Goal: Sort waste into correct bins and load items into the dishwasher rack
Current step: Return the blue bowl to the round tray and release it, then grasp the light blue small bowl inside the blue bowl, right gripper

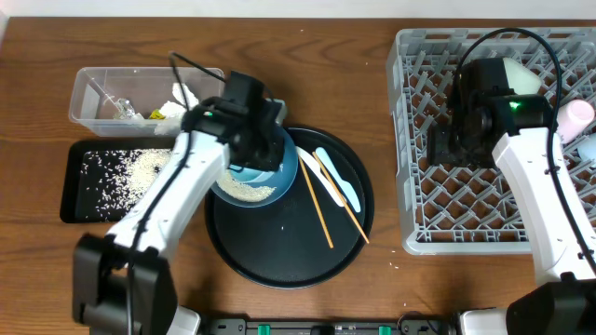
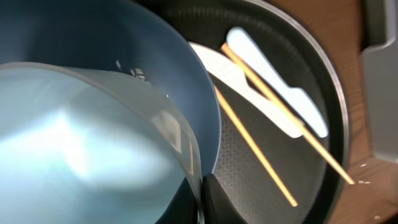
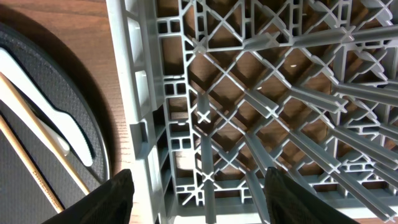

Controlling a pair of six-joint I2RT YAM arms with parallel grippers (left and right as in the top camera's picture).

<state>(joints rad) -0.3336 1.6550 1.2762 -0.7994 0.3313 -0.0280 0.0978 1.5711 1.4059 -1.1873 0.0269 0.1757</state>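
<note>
My left gripper (image 1: pixel 253 154) (image 2: pixel 202 199) is shut on the rim of the small teal bowl (image 2: pixel 81 143). That bowl is held tilted over the large blue bowl (image 1: pixel 284 169) (image 2: pixel 155 56) on the round black tray. White rice (image 1: pixel 247 191) lies in the large bowl. Two chopsticks (image 1: pixel 317 200) (image 2: pixel 255 146), a white knife (image 2: pixel 245 84) and a pale-blue knife (image 1: pixel 337 179) (image 2: pixel 280 84) lie on the tray to the right. My right gripper (image 1: pixel 449 149) (image 3: pixel 200 190) hangs open and empty over the left edge of the grey dishwasher rack (image 1: pixel 419 219) (image 3: pixel 249 106).
The round black tray (image 1: pixel 279 265) is at the centre front. A clear tub (image 1: pixel 93 98) holding wrappers and tissue stands at the back left. In front of it, a black rectangular tray (image 1: pixel 74 191) holds scattered rice. White and pink cups (image 1: pixel 521 74) sit in the rack's far right corner.
</note>
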